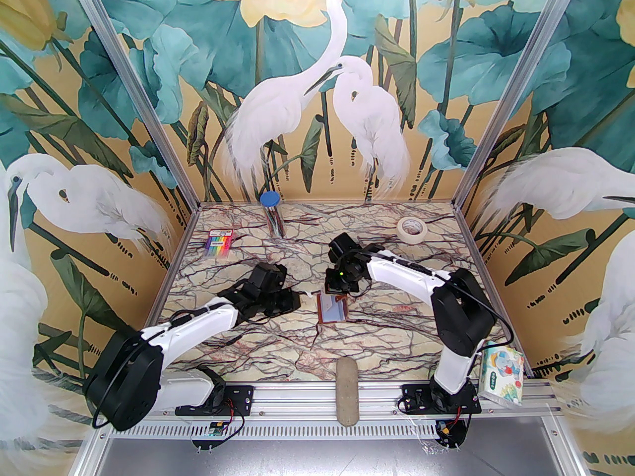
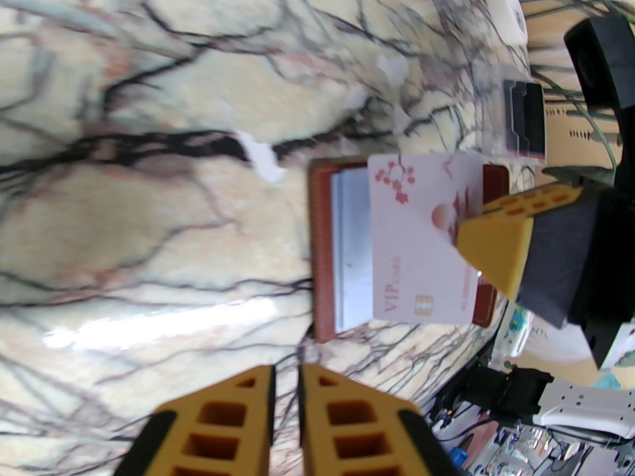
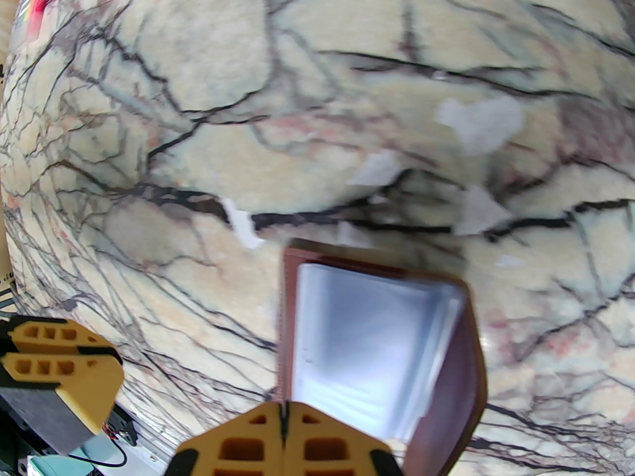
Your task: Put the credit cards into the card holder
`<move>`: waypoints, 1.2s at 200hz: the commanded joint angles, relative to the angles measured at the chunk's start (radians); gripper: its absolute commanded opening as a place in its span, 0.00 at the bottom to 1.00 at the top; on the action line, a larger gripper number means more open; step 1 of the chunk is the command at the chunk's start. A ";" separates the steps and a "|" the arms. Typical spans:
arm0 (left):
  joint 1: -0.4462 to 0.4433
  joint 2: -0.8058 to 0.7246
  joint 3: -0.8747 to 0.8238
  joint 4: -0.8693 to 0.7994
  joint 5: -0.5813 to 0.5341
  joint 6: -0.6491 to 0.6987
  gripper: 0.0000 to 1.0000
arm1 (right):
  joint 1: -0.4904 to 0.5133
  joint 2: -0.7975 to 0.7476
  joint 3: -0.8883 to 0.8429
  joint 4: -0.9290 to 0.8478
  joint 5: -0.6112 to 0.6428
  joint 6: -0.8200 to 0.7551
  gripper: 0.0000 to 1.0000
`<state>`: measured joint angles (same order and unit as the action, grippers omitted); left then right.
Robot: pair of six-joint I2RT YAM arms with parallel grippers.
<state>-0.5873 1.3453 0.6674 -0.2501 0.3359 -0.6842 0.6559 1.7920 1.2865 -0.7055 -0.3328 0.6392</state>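
Holder [image 1: 333,310] open at about mid-bench, brown cover down and pale clear sleeves [image 2: 352,246] facing up; in the right wrist view one flap of the cover stands tilted up.

Card [image 2: 419,236] (pale pink, blossom print, lettered "VIP card") lies across the holder and covers part of the sleeves. Whether its edge has entered a sleeve cannot be told.

Right gripper [image 2: 471,223] is clenched on the card's edge, one yellow finger above the card and one below. From its own wrist camera the fingers [image 3: 317,444] meet with no gap, directly at the holder's near rim.

Left gripper [image 2: 286,380] hangs low over the bench [image 1: 278,345] just beside the holder, on the side toward the left edge. Its fingers are barely parted (a narrow slit) and nothing sits between them. The overhead view places it [image 1: 296,299] close to the right gripper [image 1: 331,289], the two apart.

White scraps [image 3: 478,117] lie on the bench around the holder's far side.

Pens [image 1: 218,243] lie near the far-left corner, a blue-capped tube [image 1: 272,213] stands at the far edge, and a tape roll [image 1: 412,228] sits near the far-right corner. A tissue pack [image 1: 501,375] rests at the near-right corner, and a grey oblong pad [image 1: 347,389] lies across the near edge between the arm bases.
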 commanded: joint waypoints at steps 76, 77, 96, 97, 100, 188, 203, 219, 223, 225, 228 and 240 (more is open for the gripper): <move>-0.091 0.296 0.139 0.184 0.087 -0.035 0.09 | -0.081 -0.116 -0.112 -0.023 -0.004 -0.065 0.00; -0.091 0.298 0.139 0.184 0.086 -0.035 0.09 | -0.083 -0.115 -0.113 -0.022 -0.005 -0.064 0.00; -0.092 0.343 0.139 0.187 0.084 -0.038 0.08 | -0.091 -0.124 -0.131 -0.016 -0.013 -0.073 0.00; -0.092 0.345 0.139 0.186 0.084 -0.038 0.07 | -0.091 -0.124 -0.131 -0.016 -0.013 -0.073 0.00; -0.092 0.351 0.139 0.187 0.084 -0.039 0.07 | -0.093 -0.126 -0.134 -0.016 -0.015 -0.073 0.00; -0.095 0.419 0.114 0.161 0.035 -0.043 0.07 | -0.174 -0.186 -0.284 0.113 -0.147 -0.104 0.00; -0.097 0.430 0.109 0.157 0.027 -0.043 0.07 | -0.197 -0.190 -0.321 0.159 -0.181 -0.108 0.00; -0.098 0.433 0.096 0.166 0.023 -0.049 0.07 | -0.213 -0.197 -0.354 0.201 -0.203 -0.121 0.00; -0.099 0.433 0.092 0.171 0.023 -0.050 0.07 | -0.215 -0.199 -0.362 0.212 -0.204 -0.125 0.00; -0.100 0.431 0.090 0.172 0.023 -0.052 0.07 | -0.216 -0.201 -0.367 0.217 -0.204 -0.128 0.00; -0.101 0.431 0.086 0.178 0.023 -0.054 0.07 | -0.216 -0.203 -0.372 0.224 -0.204 -0.130 0.00; -0.103 0.430 0.074 0.191 0.020 -0.060 0.07 | -0.222 -0.204 -0.390 0.243 -0.209 -0.141 0.00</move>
<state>-0.6765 1.7294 0.7895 -0.0391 0.4007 -0.7254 0.4446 1.6184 0.9382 -0.5549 -0.4953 0.5381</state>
